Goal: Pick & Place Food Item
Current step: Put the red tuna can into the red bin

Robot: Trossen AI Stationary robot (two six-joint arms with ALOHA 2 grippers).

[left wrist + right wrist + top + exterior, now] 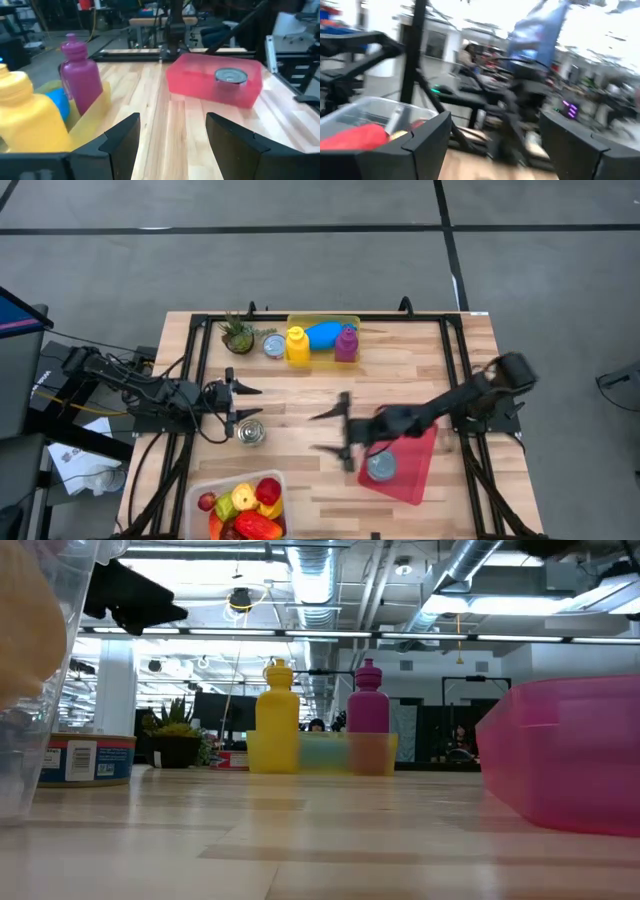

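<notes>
Clear tub (236, 502) of food sits at the near edge, down-left of the right gripper (337, 432), which hangs empty with fingers spread mid-table, so honestly the left gripper (240, 402), also spread and empty, looks closer.

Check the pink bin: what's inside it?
One silver can sits in the pink bin, lid up. The right arm crosses over the bin's upper part, so that part is hidden.

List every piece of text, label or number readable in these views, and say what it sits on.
No text can be read.
Can label at the low view's left: a barcode-like patch and print, too blurred to read.
Can top in the pink bin: no legible marking.
</notes>
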